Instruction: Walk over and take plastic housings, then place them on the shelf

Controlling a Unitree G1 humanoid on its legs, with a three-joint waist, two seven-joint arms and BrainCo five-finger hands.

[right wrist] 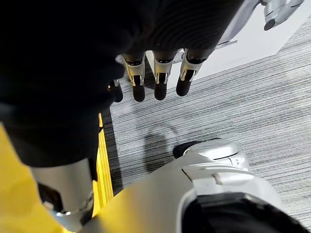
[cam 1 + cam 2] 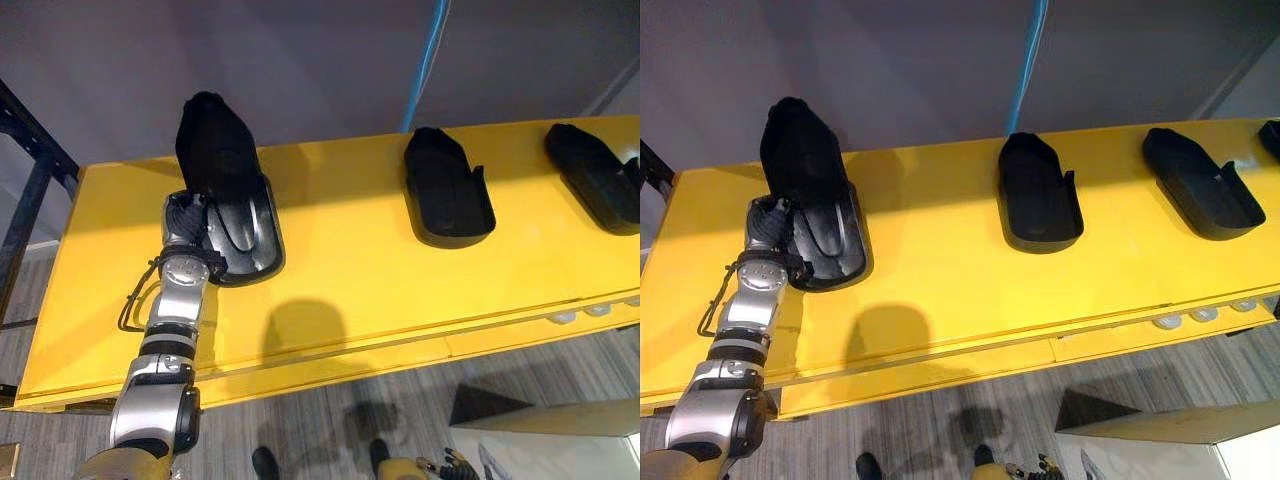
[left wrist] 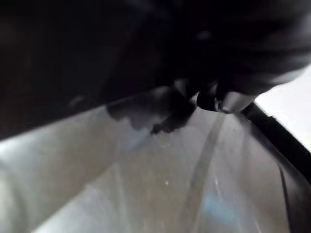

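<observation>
Four black plastic housings lie on the yellow shelf top (image 2: 340,260): a left housing (image 2: 215,150), a middle housing (image 2: 445,190), a right housing (image 2: 595,175) and one cut off at the right edge of view. My left hand (image 2: 188,222) sits against the near left rim of the left housing and reaches into its hollow. The left wrist view looks from very close at that housing's glossy inner wall (image 3: 146,184). Whether the hand grips it is hidden. My right hand (image 1: 160,73) hangs low beside me over the grey floor, its fingers straight and holding nothing.
A dark metal frame (image 2: 25,190) stands off the shelf's left end. A blue pole (image 2: 428,60) rises behind the shelf. White rollers (image 2: 565,317) line the front edge at the right. A pale box (image 2: 560,440) sits on the floor at lower right.
</observation>
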